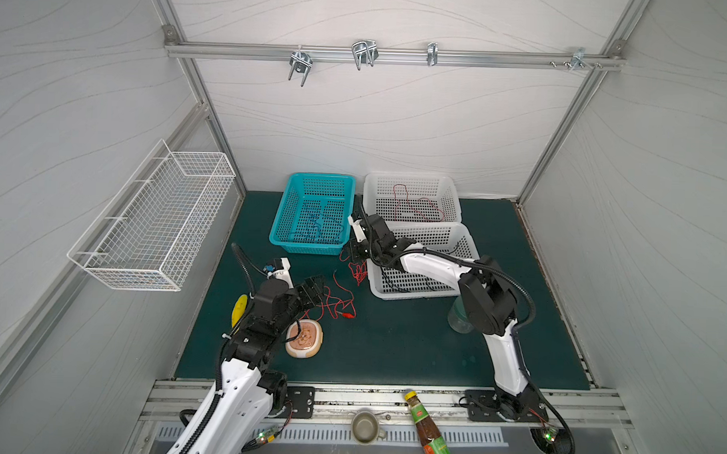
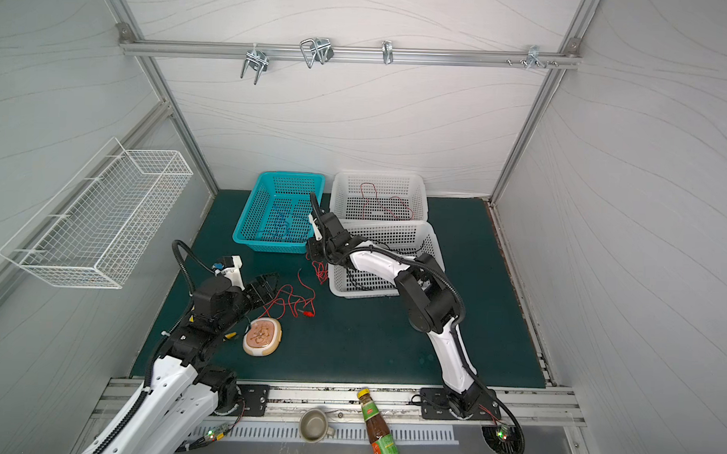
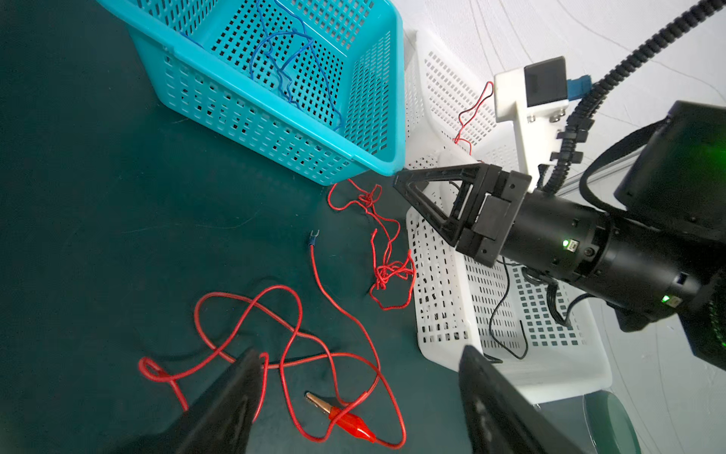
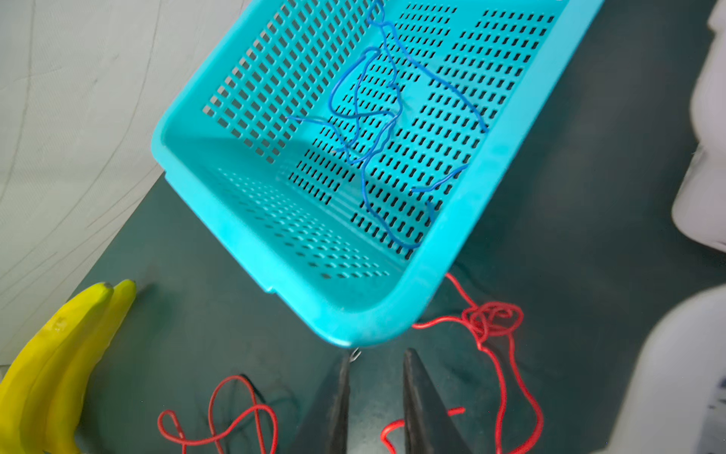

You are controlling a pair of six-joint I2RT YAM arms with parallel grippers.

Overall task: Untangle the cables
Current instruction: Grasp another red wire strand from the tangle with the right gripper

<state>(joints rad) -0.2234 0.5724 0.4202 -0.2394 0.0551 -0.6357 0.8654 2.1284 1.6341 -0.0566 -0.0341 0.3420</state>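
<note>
A thick red cable point(image 1: 334, 302) ending in a red alligator clip point(image 3: 349, 422) lies looped on the green mat. My left gripper point(image 3: 359, 350) hovers open just over these loops, holding nothing. A thinner red cable point(image 3: 387, 271) lies knotted beside the near white basket point(image 1: 465, 240). My right gripper point(image 4: 377, 353) is at the teal basket's point(image 1: 278, 229) near corner above that knot; its jaws stand narrowly apart with a strand of red cable on the mat between them. Blue cable point(image 4: 373, 118) lies in the teal basket, red cable point(image 1: 416, 205) in the far white basket, black cable point(image 3: 499, 310) in the near one.
A banana point(image 1: 239, 309) and a round tan dish point(image 1: 304, 338) lie by the left arm. A glass jar point(image 1: 458, 318) stands under the right arm. A wire rack point(image 1: 154, 225) hangs on the left wall. A bottle point(image 1: 427, 430) and cup point(image 1: 365, 425) sit on the front rail.
</note>
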